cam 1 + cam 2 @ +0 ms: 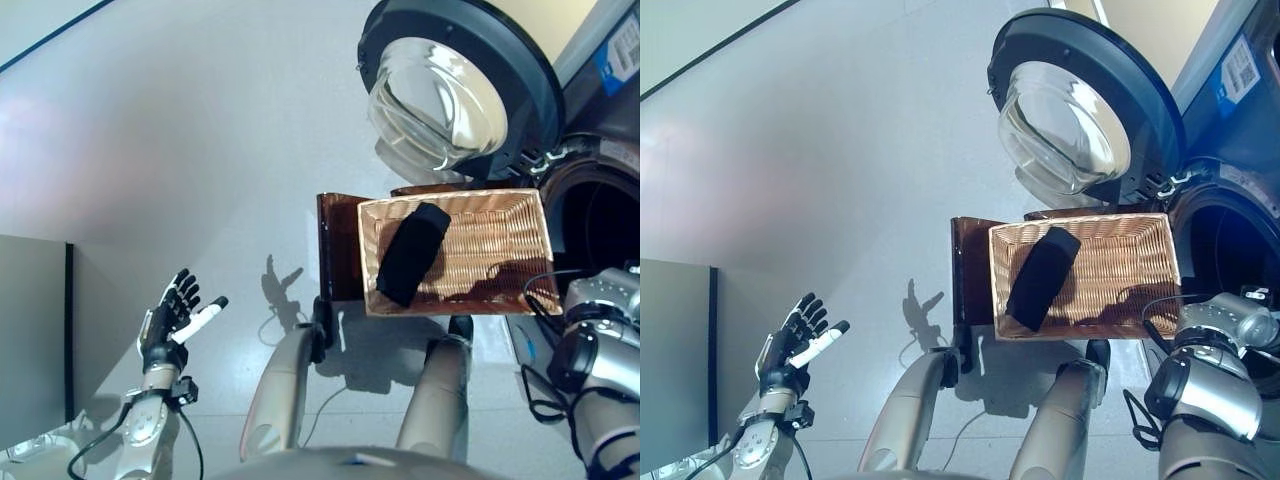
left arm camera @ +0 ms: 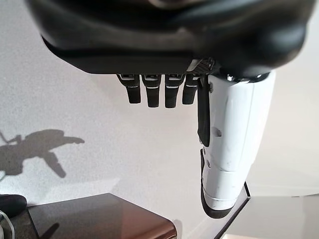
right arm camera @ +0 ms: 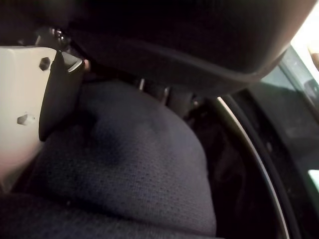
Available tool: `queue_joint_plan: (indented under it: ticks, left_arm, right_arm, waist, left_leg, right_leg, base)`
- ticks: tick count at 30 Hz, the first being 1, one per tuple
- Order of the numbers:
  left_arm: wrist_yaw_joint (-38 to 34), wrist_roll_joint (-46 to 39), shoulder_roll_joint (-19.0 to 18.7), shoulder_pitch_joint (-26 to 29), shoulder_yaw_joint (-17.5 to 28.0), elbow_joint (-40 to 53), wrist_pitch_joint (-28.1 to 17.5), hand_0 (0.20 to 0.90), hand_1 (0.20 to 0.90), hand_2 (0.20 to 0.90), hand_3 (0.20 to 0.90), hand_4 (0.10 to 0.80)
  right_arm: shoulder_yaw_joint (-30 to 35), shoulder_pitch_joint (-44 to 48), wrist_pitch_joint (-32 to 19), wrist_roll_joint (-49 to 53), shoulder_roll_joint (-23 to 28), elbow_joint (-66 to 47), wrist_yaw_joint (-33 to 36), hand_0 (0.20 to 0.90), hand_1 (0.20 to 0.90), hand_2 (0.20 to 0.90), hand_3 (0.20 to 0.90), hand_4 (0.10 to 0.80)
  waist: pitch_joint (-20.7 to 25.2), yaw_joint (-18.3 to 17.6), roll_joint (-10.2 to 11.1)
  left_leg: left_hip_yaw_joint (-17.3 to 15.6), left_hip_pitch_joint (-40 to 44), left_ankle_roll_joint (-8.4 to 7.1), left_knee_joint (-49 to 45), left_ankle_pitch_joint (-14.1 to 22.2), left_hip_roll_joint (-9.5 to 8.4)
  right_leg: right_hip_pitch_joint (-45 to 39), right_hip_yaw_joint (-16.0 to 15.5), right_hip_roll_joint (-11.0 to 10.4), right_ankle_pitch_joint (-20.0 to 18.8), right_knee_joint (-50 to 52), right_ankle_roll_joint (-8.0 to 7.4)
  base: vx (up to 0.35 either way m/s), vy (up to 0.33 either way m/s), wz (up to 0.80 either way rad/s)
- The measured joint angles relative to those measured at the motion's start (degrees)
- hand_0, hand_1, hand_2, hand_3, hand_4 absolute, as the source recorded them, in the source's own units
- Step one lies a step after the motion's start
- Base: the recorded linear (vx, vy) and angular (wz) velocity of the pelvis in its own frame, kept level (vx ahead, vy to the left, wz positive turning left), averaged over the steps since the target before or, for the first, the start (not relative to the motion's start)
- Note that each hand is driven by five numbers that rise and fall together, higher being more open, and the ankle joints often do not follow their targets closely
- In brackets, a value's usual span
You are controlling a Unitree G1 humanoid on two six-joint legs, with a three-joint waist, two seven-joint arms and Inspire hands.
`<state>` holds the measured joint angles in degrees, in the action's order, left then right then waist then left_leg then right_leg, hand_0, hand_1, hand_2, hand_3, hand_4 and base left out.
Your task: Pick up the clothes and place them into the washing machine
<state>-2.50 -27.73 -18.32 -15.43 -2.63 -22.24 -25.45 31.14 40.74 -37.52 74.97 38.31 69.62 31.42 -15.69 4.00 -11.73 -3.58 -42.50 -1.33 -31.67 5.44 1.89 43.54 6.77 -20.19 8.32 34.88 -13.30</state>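
A dark folded garment [image 1: 412, 252] lies in the wicker basket [image 1: 495, 250], which rests on a brown stool [image 1: 340, 245] before the washing machine. The machine's round door [image 1: 440, 90] stands open, with the dark drum opening [image 1: 600, 215] beside the basket. My right arm reaches toward that opening, and its hand is out of sight in the eye views. In the right wrist view my right hand [image 3: 20, 114] is curled on another dark cloth [image 3: 124, 164], at the drum's rim [image 3: 249, 149]. My left hand [image 1: 180, 315] hangs open and empty at the lower left above the floor.
A grey cabinet [image 1: 30, 340] stands at the left edge, close to my left hand. The glass door swings out over the floor beyond the basket. Pale floor spreads to the left of the stool [image 2: 99, 219].
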Motion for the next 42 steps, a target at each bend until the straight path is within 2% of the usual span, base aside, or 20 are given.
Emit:
queue_joint_plan:
  ticks: [2, 3, 4, 17, 23, 28, 32, 39, 40, 42]
  left_arm:
    - [0.0, 0.0, -0.1, 0.0, 0.0, 0.0, 0.0, 0.900, 0.900, 0.900, 0.900, 0.800]
    - [0.0, 0.0, -0.1, 0.0, 0.0, 0.0, 0.0, 0.900, 0.900, 0.900, 0.900, 0.800]
    - [0.0, 0.0, -0.1, 0.0, 0.0, 0.0, 0.0, 0.900, 0.900, 0.900, 0.900, 0.800]
    - [0.0, -0.1, -0.1, 0.0, 0.0, 0.0, 0.0, 0.900, 0.900, 0.900, 0.900, 0.800]
    - [0.1, -0.3, -0.1, -0.1, 0.0, 0.0, 0.1, 0.900, 0.900, 0.900, 0.900, 0.800]
    - [1.3, -0.5, -0.1, -0.5, 0.0, 0.0, 0.1, 0.900, 0.900, 0.900, 0.900, 0.800]
    - [1.5, -1.6, 0.0, -0.8, 0.3, -0.2, 0.1, 0.900, 0.900, 0.900, 0.900, 0.800]
    - [2.3, -2.4, 0.7, -0.4, 0.9, -0.5, 0.1, 0.900, 0.900, 0.900, 0.900, 0.800]
    - [2.3, -2.5, 1.1, -0.3, 1.5, -0.7, 0.1, 0.900, 0.900, 0.900, 0.900, 0.800]
    - [2.2, -2.5, 1.2, -0.2, 1.6, -0.8, 0.1, 0.900, 0.900, 0.900, 0.900, 0.800]
  right_arm:
    - [0.0, 0.0, 0.0, 0.0, 0.0, 0.0, 0.0, 0.200, 0.200, 0.200, 0.200, 0.300]
    - [-0.1, 0.0, 0.0, -0.2, 0.0, 0.0, 0.0, 0.409, 0.409, 0.409, 0.409, 0.449]
    - [-0.1, 0.0, 0.0, -0.3, 0.0, 0.0, 0.0, 0.900, 0.900, 0.900, 0.900, 0.800]
    - [0.1, -0.2, -0.2, 1.4, -0.3, -0.1, -2.2, 0.900, 0.900, 0.900, 0.900, 0.800]
    - [-0.5, -1.9, -0.1, 1.5, -3.8, -1.3, -4.2, 0.900, 0.900, 0.900, 0.900, 0.800]
    - [-3.7, -5.4, 0.3, 1.5, -7.7, -2.7, -8.1, 0.900, 0.900, 0.900, 0.900, 0.800]
    - [-5.3, -7.7, 1.8, 2.2, -11.2, -3.3, -12.3, 0.900, 0.900, 0.900, 0.900, 0.800]
    - [-10.6, -11.7, 5.4, -1.4, -15.0, -2.6, -12.8, 0.900, 0.900, 0.900, 0.900, 0.800]
    - [-11.9, -13.0, 6.7, -3.5, -16.4, -2.6, -12.9, 0.900, 0.900, 0.900, 0.900, 0.800]
    - [-13.0, -13.5, 7.0, -5.2, -17.0, -2.2, -12.6, 0.900, 0.900, 0.900, 0.900, 0.800]
  waist:
    - [0.1, 0.0, -0.1]
    - [0.2, 0.0, -0.3]
    - [0.3, 0.0, -0.4]
    - [0.5, -0.2, -0.7]
    - [0.5, -0.4, -0.4]
    - [0.4, -0.8, 0.9]
    - [0.5, -1.6, 3.0]
    - [0.7, -1.6, 5.6]
    - [0.9, -1.5, 6.3]
    - [1.1, -1.5, 6.7]
  left_leg:
    - [0.0, 0.0, 0.01, 0.0, 0.0, 0.00]
    - [0.0, 0.0, 0.21, 0.0, 0.1, 0.01]
    - [0.0, 0.0, 0.24, 0.0, 0.1, 0.02]
    - [0.0, 0.1, 0.04, -0.2, 0.0, 0.21]
    - [0.5, 1.4, 0.03, 0.2, 0.0, 0.46]
    - [1.2, 2.3, -0.33, 1.3, -0.6, 0.74]
    - [1.6, 3.6, -0.64, 3.1, -1.3, 1.12]
    - [1.7, 9.4, -1.03, 9.1, -3.0, 1.49]
    - [1.9, 11.6, -1.38, 11.9, -4.4, 1.49]
    - [2.0, 12.6, -1.42, 13.1, -4.7, 1.52]
  right_leg:
    - [0.0, 0.0, 0.0, 0.0, 0.0, 0.00]
    - [0.0, 0.0, 0.0, 0.0, 0.0, 0.00]
    - [0.0, 0.0, 0.0, 0.0, 0.0, 0.00]
    - [-0.2, 0.0, 0.2, 0.0, 0.0, 0.01]
    - [-2.0, -0.3, 0.8, 0.0, -0.3, 0.04]
    - [-3.1, -1.4, 1.1, 0.0, -0.8, 0.05]
    - [-4.4, -2.2, 1.2, -0.2, -2.0, 0.26]
    - [-10.8, -4.1, 1.6, -2.2, -8.7, 0.25]
    - [-13.2, -5.2, 1.8, -3.4, -11.6, 0.39]
    - [-14.2, -5.8, 1.9, -3.7, -12.9, 0.39]
  base:
    - [0.000, 0.000, 0.00]
    - [0.000, 0.000, 0.00]
    - [0.000, 0.000, 0.00]
    - [0.000, 0.000, 0.00]
    - [0.000, 0.000, 0.00]
    - [0.000, -0.001, 0.02]
    - [0.006, -0.005, 0.02]
    - [0.042, -0.041, -0.02]
    - [0.094, -0.045, 0.02]
    - [0.059, -0.048, 0.00]
